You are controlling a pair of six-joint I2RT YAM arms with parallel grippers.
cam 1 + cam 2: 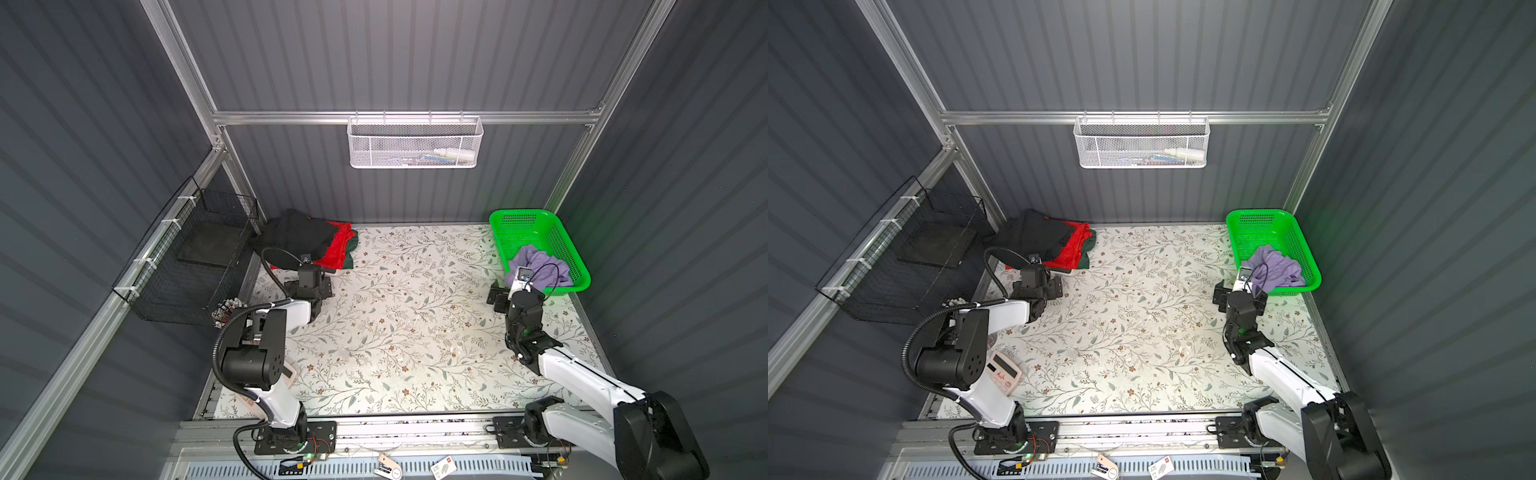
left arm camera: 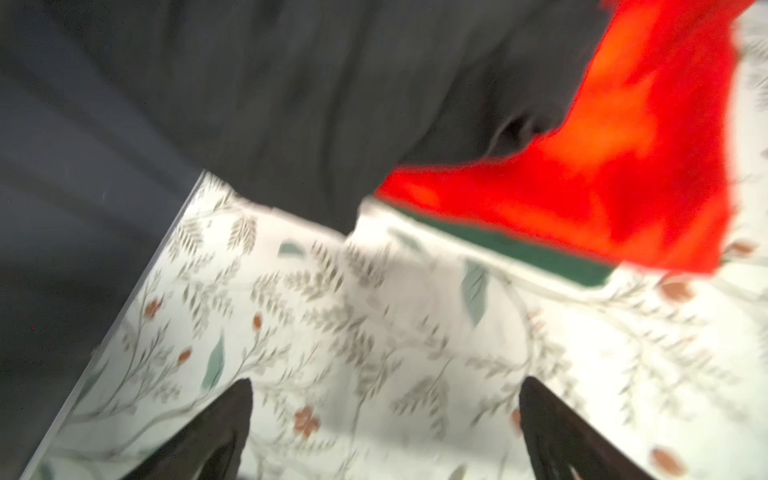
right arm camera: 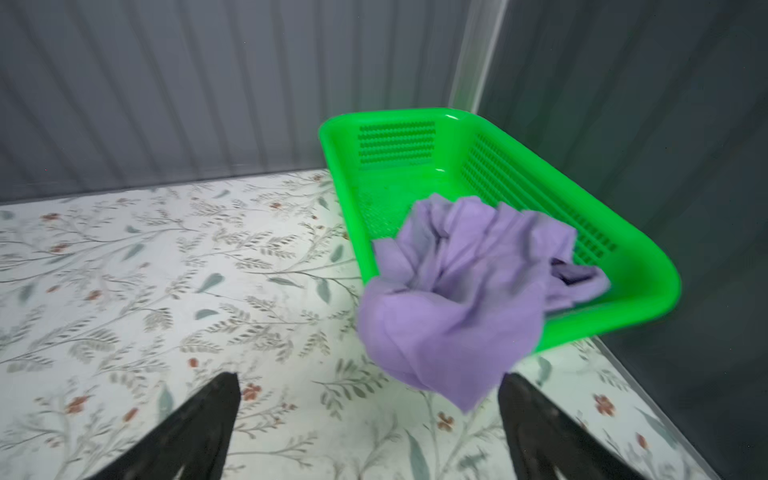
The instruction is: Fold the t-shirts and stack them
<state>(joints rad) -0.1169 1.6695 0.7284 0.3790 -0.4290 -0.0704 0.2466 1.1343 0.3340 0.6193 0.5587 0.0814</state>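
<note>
A pile of t-shirts lies at the table's back left corner in both top views: the black one (image 1: 297,235) on top, the red one (image 1: 338,249) under it, and the dark green one (image 1: 350,255) showing only as an edge at the bottom. My left gripper (image 2: 386,384) hovers open and empty over the floral cloth, just in front of the pile. The lavender t-shirt (image 3: 457,291) sits crumpled in the green basket (image 3: 623,313) and spills over its near rim. My right gripper (image 3: 370,376) is open just short of that hanging cloth, holding nothing.
The floral table (image 1: 395,332) is boxed in by grey ribbed walls. A black wire basket (image 1: 187,266) hangs on the left wall and a white mesh basket (image 1: 413,143) on the back rail. A small pink-and-white calculator (image 1: 1005,374) lies by the left arm's base.
</note>
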